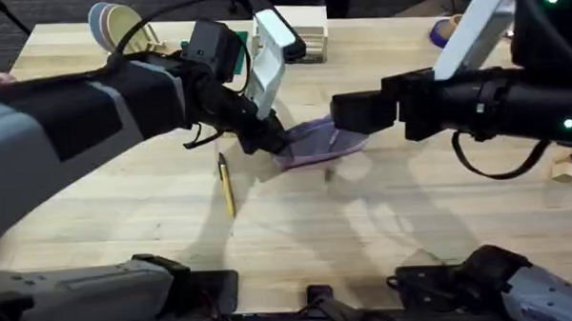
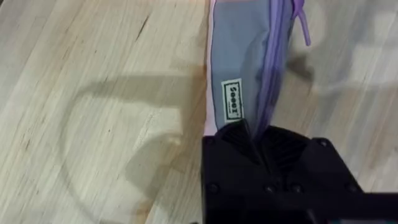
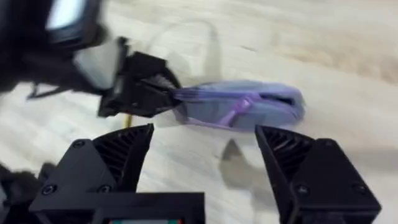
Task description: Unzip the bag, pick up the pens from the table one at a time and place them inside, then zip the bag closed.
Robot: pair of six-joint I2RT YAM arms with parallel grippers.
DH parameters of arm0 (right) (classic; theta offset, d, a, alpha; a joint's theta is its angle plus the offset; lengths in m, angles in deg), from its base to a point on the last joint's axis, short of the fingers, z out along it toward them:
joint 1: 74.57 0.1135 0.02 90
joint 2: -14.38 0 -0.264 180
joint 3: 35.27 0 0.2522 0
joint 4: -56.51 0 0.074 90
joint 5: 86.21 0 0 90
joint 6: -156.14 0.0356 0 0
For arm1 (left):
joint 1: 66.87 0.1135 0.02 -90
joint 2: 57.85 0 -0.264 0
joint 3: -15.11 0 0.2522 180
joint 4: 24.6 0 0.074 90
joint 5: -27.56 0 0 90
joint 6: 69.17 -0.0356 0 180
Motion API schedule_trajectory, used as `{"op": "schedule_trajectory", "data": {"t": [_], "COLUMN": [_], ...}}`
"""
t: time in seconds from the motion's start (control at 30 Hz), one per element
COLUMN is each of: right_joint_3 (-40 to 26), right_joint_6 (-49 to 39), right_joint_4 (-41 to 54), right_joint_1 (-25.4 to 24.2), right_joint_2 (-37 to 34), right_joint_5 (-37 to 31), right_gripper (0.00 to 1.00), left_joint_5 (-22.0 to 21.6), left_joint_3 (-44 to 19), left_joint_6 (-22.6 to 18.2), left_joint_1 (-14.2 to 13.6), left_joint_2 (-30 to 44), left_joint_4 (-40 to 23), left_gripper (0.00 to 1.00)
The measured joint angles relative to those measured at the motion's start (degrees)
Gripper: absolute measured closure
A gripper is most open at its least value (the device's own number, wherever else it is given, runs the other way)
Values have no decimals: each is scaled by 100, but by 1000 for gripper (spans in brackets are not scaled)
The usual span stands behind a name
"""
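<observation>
The lilac bag [image 1: 319,140] lies mid-worktop [image 1: 384,224], zip along its top edge. The left gripper [image 2: 256,140] has its jaws pinched tight on one end of the bag. The right gripper [image 3: 205,165] hovers above the bag, jaws spread wide, holding nothing. A yellowish pen [image 1: 227,184] lies just beside the bag.

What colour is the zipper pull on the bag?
Purple, like the bag's top; the pull shows best in the right wrist view.

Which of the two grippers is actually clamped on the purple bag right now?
The left gripper, pinching the bag at its end; the right gripper hangs open short of it.
</observation>
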Motion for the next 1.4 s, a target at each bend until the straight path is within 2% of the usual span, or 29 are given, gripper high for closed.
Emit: {"op": "schedule_trajectory", "data": {"t": [0.2,0.4,0.63,1.07,1.4], "right_joint_3": [0,0,0,0,0], "right_joint_6": [1191,1712,1855,1884,1939], "right_joint_4": [500,518,534,455,-53], "right_joint_1": [0,99,111,111,111], "right_joint_2": [-1,-2,-132,-1510,-1989], "right_joint_5": [-666,-1027,-1178,-1218,-1218], "right_gripper": [3,3,3,3,4], "left_joint_5": [0,0,0,0,0], "left_joint_3": [0,0,0,0,0], "left_joint_6": [1,2,0,2,0], "left_joint_1": [-1,0,0,0,0], "left_joint_2": [0,0,0,0,0], "left_joint_4": [0,0,0,0,0], "left_gripper": [958,958,958,954,950]}}
